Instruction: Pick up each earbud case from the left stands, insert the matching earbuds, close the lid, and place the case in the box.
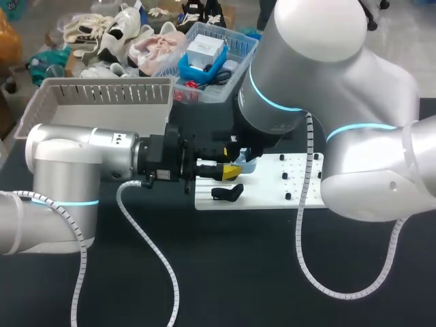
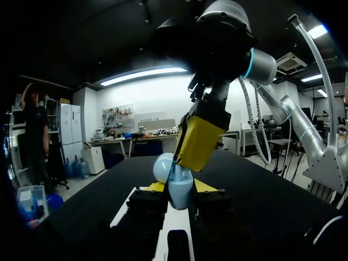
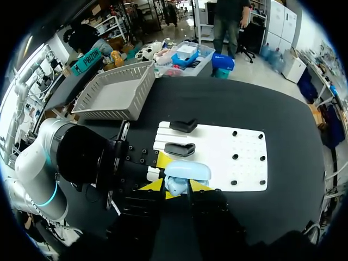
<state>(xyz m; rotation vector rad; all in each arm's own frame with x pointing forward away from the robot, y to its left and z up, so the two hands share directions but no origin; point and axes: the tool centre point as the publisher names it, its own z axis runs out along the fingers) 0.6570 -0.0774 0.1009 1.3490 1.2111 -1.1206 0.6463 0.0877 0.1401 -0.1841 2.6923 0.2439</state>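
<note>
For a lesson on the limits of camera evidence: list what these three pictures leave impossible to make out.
1. Head view: most of the blue case, hidden under the right arm.
2. Right wrist view: the case's inside, hard to see at this angle, so earbuds cannot be checked.
3. Head view: the black dots on the white board, too small to tell pegs from earbuds.
4. Left wrist view: the board, mostly blocked by the left hand.

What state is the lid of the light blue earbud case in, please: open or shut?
Open: on the earbud case, both wrist views show the lid swung away from the body.
</note>
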